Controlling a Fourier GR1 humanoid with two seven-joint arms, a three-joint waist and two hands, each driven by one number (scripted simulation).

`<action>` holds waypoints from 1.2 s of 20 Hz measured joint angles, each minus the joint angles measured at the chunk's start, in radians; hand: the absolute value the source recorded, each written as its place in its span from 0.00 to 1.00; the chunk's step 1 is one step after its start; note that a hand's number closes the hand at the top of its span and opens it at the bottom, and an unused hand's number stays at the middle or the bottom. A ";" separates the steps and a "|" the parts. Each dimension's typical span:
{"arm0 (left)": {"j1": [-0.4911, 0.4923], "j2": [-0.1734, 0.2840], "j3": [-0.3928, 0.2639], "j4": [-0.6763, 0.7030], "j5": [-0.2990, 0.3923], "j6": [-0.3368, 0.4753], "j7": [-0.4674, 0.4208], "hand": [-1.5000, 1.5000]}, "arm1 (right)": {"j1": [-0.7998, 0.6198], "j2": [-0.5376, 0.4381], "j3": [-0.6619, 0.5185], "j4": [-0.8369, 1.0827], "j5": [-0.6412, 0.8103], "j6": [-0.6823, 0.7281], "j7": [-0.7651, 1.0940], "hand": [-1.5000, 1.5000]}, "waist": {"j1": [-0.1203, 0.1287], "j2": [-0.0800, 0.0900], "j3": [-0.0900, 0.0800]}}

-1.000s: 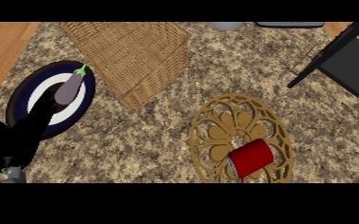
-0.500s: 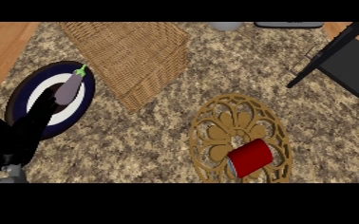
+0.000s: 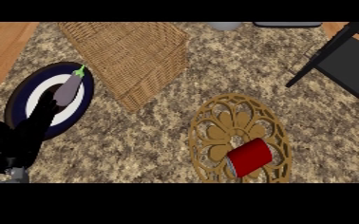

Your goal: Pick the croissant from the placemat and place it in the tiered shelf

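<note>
Head view is showing the left hand lying at lower left, fingers straight, holding nothing, overlapping a plate carrying an eggplant. No croissant is showing on the placemat; the shelf is sitting upper right.

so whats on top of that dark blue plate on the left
A purple eggplant lies on the plate. The left hand reaches over the plate's lower part and covers it, so anything there is hidden.

A speckled granite counter fills the view. A strip of wooden surface shows at ten o'clock, and another bit of wood at two o'clock.
</note>
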 measured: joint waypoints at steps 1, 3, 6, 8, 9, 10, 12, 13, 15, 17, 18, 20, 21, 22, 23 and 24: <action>-0.003 0.002 0.002 0.008 0.000 -0.004 -0.004 0.50 | -0.004 -0.001 -0.017 -0.006 -0.024 0.005 0.005 0.00 | -0.001 0.000 0.000; 0.009 0.004 0.006 -0.008 0.004 -0.010 -0.002 0.50 | -0.004 0.006 -0.042 -0.045 -0.064 0.010 0.028 0.00 | -0.001 -0.001 0.000; 0.009 0.004 0.006 -0.013 -0.001 -0.009 0.009 0.50 | 0.014 0.012 -0.099 -0.104 -0.135 0.012 0.034 0.00 | -0.006 -0.001 0.000; -0.003 -0.004 0.004 -0.004 -0.009 0.001 0.007 0.50 | 0.037 0.005 -0.139 -0.166 -0.181 0.030 0.045 0.00 | -0.010 -0.002 0.001; 0.001 -0.002 0.008 -0.011 -0.003 -0.003 0.013 0.50 | 0.044 0.000 -0.160 -0.201 -0.204 0.039 0.059 0.00 | -0.012 -0.003 0.001; 0.006 -0.003 0.011 -0.004 -0.004 -0.005 0.002 0.50 | 0.056 -0.010 -0.182 -0.230 -0.227 0.053 0.068 0.00 | -0.012 -0.003 0.000; 0.028 0.000 0.017 -0.021 0.003 -0.014 0.001 0.50 | 0.078 -0.039 -0.237 -0.298 -0.279 0.101 0.108 0.00 | -0.017 -0.005 0.000; 0.033 0.002 0.021 -0.024 0.003 -0.014 0.001 0.50 | 0.095 -0.055 -0.271 -0.331 -0.304 0.127 0.128 0.00 | -0.020 -0.006 0.000; 0.042 -0.005 0.019 -0.030 0.000 -0.008 0.005 0.50 | 0.135 -0.084 -0.343 -0.395 -0.345 0.177 0.172 0.00 | -0.027 -0.008 0.000; 0.037 -0.010 0.022 -0.026 -0.001 -0.001 0.010 0.50 | 0.170 -0.123 -0.423 -0.444 -0.388 0.235 0.218 0.00 | -0.036 -0.009 0.000; 0.037 -0.002 0.032 -0.018 0.004 -0.006 0.005 0.50 | 0.187 -0.144 -0.470 -0.460 -0.414 0.271 0.237 0.00 | -0.043 -0.011 0.000; 0.035 -0.001 0.041 -0.022 0.008 0.000 0.015 0.50 | 0.230 -0.188 -0.560 -0.485 -0.463 0.352 0.274 0.00 | -0.055 -0.014 0.000; 0.045 -0.004 0.041 -0.025 0.005 0.005 0.014 0.50 | 0.251 -0.205 -0.610 -0.490 -0.493 0.393 0.279 0.00 | -0.062 -0.016 0.000; 0.048 -0.007 0.041 -0.032 0.003 0.011 0.021 0.50 | 0.274 -0.221 -0.653 -0.501 -0.519 0.431 0.286 0.00 | -0.064 -0.017 0.000; 0.048 -0.006 0.043 -0.031 0.005 0.009 0.021 0.50 | 0.294 -0.236 -0.704 -0.502 -0.548 0.467 0.284 0.00 | -0.067 -0.017 0.000; 0.055 -0.007 0.043 -0.031 0.001 0.012 0.020 0.50 | 0.313 -0.251 -0.755 -0.500 -0.579 0.504 0.282 0.00 | -0.073 -0.018 0.000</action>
